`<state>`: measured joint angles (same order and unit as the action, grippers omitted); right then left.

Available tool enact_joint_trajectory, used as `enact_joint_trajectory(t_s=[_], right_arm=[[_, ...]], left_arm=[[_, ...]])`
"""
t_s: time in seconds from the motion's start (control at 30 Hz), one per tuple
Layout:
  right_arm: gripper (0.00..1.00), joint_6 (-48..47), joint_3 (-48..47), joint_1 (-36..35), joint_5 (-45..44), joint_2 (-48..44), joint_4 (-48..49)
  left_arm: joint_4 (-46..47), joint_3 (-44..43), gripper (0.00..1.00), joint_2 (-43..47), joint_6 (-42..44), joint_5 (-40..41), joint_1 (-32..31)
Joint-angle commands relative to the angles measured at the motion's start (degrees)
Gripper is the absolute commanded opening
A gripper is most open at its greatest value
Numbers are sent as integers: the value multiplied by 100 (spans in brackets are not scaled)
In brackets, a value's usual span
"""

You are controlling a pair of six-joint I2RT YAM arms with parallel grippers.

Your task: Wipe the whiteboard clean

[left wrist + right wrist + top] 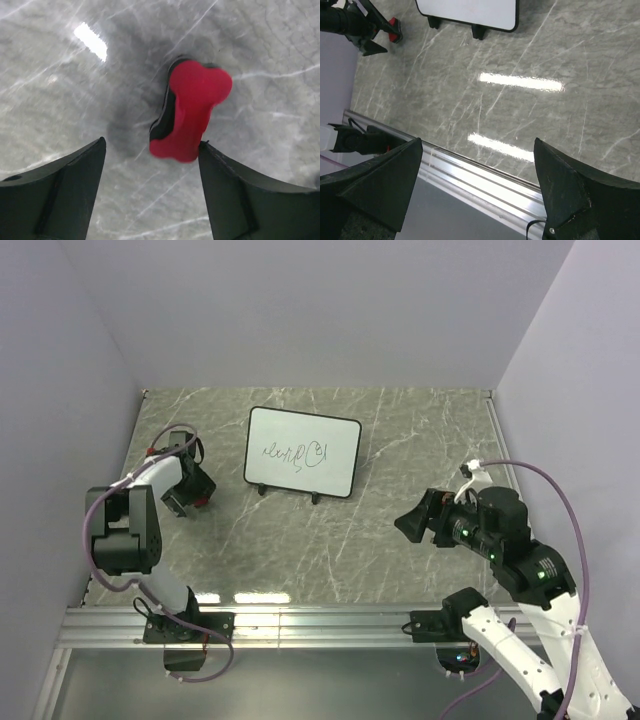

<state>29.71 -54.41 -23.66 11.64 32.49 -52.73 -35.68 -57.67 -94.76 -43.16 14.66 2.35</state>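
Top view: the scribbled whiteboard (303, 451) stands on the bench (420, 440), to the right of your left claw (192, 500) and apart from it. Left wrist: jaws part-open astride the red eraser (192, 112), nothing gripped yet, so centre it before you close. Right wrist: right claw (477, 145) wide open, empty, whiteboard well apart ahead.

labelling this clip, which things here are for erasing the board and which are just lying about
For the job: whiteboard, scribbled on; red eraser with black pad; left gripper, open over it.
Just there: right gripper, open and empty; metal rail along the near edge.
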Motion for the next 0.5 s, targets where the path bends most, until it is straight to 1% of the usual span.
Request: enact_joint_trajectory(t_s=[0.0,0.03,0.1,0.13,0.2,0.23,0.33,0.4,0.43,0.47], right_arm=[[98,-62,-35,-42,-83,222,518],[98,-45,-17,-42,-74,266,596],[98,-27,-8,-42,-65,380,685],[98,-18,1,-42,-100,424,755],[98,-10,18,-42,-109,512,825],[98,-1,18,-42,-92,556,904],[98,8,1,-33,-83,688,984],[98,-9,-25,-42,-92,767,1019],[98,-18,-34,-42,-100,785,1045],[98,-27,-26,-42,-109,811,1063]], left_arm=[[237,-262,78,-200,220,-103,11],[254,-288,72,-235,220,-112,20],[342,-332,67,-323,237,-191,11],[360,-359,61,-341,255,-235,20],[430,-438,57,-429,273,-340,20],[430,-464,51,-464,273,-349,29],[431,-587,42,-605,316,-376,20],[422,-693,40,-719,343,-367,29],[430,-719,35,-754,378,-384,29],[430,-763,34,-789,396,-384,29]])
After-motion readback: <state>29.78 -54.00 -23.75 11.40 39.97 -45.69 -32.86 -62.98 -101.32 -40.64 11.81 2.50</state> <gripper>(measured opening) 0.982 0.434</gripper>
